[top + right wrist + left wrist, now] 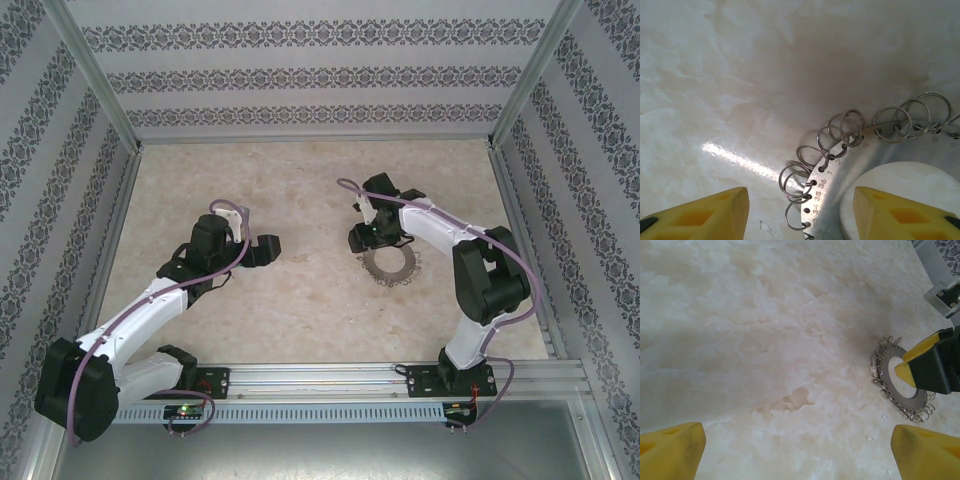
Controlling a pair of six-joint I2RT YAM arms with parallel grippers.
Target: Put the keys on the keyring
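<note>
Overall: a pale marbled surface [300, 180] is seen from above, closed in by patterned walls [300, 70]; two arms are bolted to a metal rail [320, 375] at the near edge.
Keyring: the keyring [392, 265] is laid flat on the surface, in front of the right arm. It is a flat silvery band with a round hole in the middle, and small wire loops [842, 135] are hung through holes all along its outer edge.
Markings: small numbers are stamped on the band beside the holes, as is seen in the right wrist view.
Right tool: the right tool [362, 238] is held low over the far-left part of the keyring. Its jaws are set moderately apart and placed across the band. One yellow fingertip [900, 210] is found over the hole of the keyring, the other outside the fringe of loops. The band is not touched.
Left tool: the left tool [270, 247] is held to the left of the keyring, well apart from it, and is pointed toward it. Its jaws are spread wide, and bare surface is seen between them.
Left wrist view: the keyring is seen at the right, with the right tool over its rim.
Flecks: a few small pale flecks [882, 416] are scattered on the surface just beside the keyring.
</note>
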